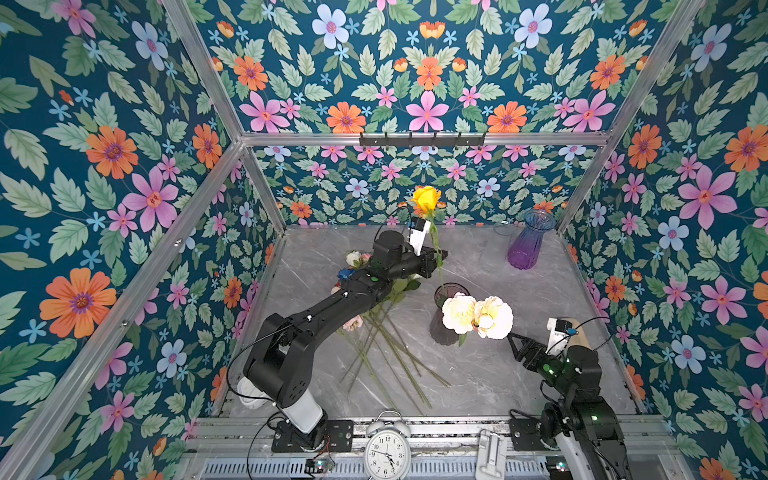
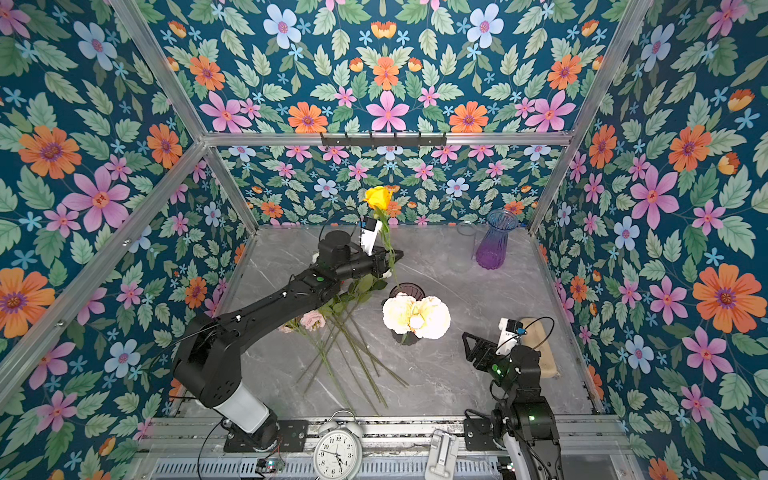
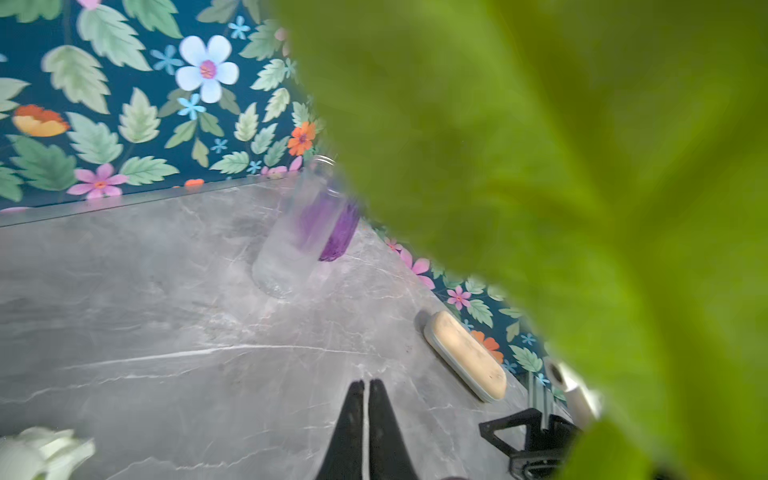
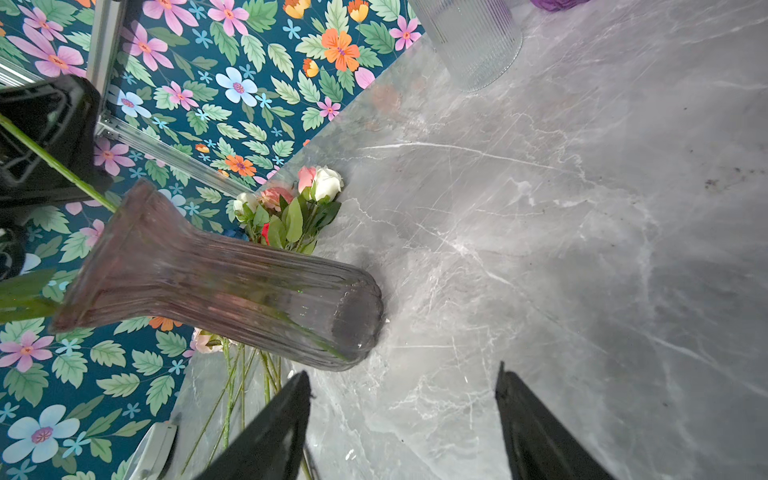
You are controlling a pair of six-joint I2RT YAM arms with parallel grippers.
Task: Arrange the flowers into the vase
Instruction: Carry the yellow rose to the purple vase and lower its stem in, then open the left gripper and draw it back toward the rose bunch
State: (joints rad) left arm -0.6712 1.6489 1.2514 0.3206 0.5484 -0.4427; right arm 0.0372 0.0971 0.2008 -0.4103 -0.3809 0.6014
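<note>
Evidently the step in hand is seating the yellow rose (image 1: 426,198) in the dark ribbed vase (image 1: 438,334). The vase stands at the middle of the counter (image 1: 469,374) and already carries two cream peonies (image 1: 477,318) on its near side. The rose stands almost upright, its head high over the far half of the counter. In both top views it runs down past the left claw (image 1: 441,254) into the vase mouth, and the right wrist view shows the stem (image 4: 58,165) entering the flared rim.

The left claw's fingers (image 3: 351,432) are pressed together with nothing between their tips. The stem crosses them a little behind the tips, and I cannot tell whether it is pinched there or only lies alongside.

The next move, I judge, calls for making sure the rose leans on the rim by itself. After that the claw must draw clear without dragging the stem or tipping the vase, and turn to the loose flowers (image 1: 353,322) lying on the counter left of the vase.

The left arm reaches from its near-left base diagonally toward the far centre, with the claw pointing right just above the vase. The right arm sits folded at the near right. The right claw (image 4: 403,370) is wide and empty, aimed left at the vase, near it but not touching.
</note>
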